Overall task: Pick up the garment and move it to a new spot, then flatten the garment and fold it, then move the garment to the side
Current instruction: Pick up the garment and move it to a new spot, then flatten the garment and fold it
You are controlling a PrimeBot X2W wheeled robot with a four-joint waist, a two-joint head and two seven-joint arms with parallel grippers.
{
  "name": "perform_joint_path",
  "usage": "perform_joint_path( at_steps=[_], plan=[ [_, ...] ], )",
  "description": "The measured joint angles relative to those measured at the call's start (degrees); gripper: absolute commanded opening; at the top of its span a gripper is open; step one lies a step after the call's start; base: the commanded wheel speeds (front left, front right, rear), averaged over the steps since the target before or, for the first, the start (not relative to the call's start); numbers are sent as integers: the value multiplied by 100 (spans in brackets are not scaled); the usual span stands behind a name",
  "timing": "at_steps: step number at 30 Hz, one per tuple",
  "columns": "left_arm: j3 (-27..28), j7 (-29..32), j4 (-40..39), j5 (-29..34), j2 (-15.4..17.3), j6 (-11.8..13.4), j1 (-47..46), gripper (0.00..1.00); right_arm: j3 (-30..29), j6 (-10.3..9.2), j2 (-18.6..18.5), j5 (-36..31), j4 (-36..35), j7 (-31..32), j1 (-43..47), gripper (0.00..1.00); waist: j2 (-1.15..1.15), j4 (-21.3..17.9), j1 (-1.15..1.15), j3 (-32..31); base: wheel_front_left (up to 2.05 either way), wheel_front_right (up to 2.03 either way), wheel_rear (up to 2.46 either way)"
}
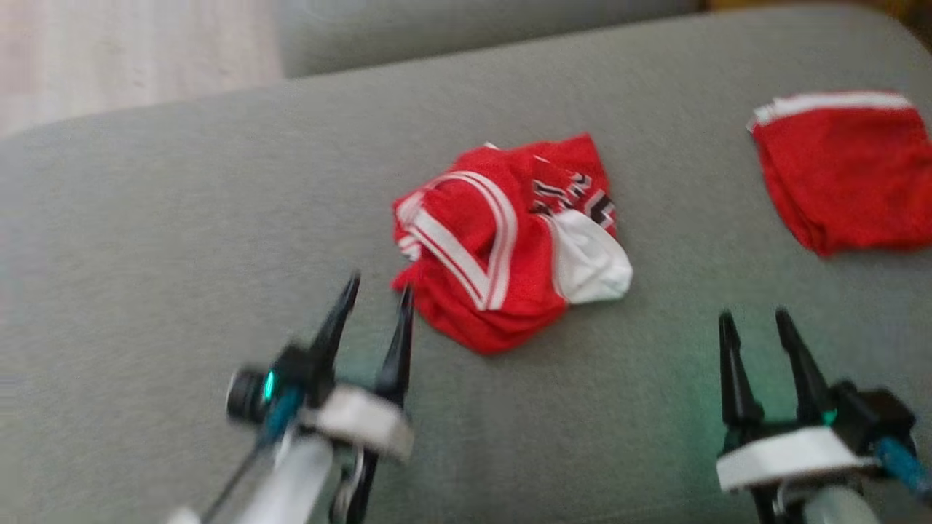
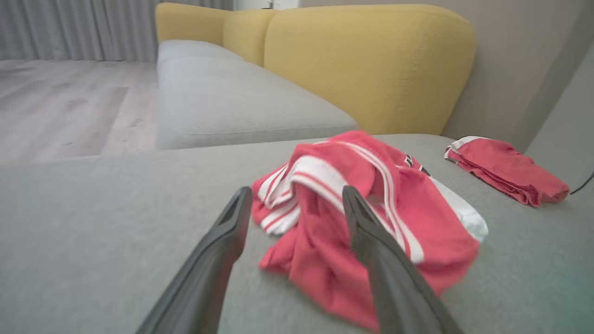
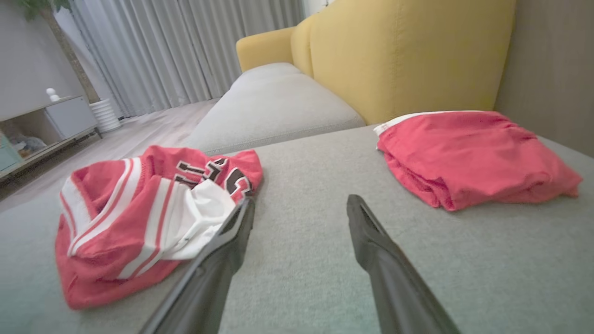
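Fingers spread, the left end effector hovers at lower left over the grey sofa seat, one fingertip just beside the near edge of the crumpled red jersey. The jersey, trimmed with white stripes and showing a white panel, lies in a heap at the middle of the seat. Further right, the right end effector hangs over bare cushion with its fingers likewise apart, clear of the jersey. A folded red garment rests at far right, near the yellow backrest.
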Motion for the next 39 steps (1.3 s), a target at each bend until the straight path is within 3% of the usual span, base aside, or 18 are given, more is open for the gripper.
perform_joint_path(
  at_steps=[9,16,39],
  plan=[
    [967,-2,-1530,742,-98,46,1841,100,-155,0,5,-15,-68,0,550,100,0,895,-2,-716,0,0,0],
    [1194,-2,-1998,1234,-132,112,2578,100,-143,0,24,-47,-216,0,863,100,0,1280,-1,-1076,0,0,0],
    [1333,-2,-2121,1345,-136,94,2563,100,13,0,52,-169,-477,0,1180,100,0,1283,0,-1163,0,0,0]
  ],
)
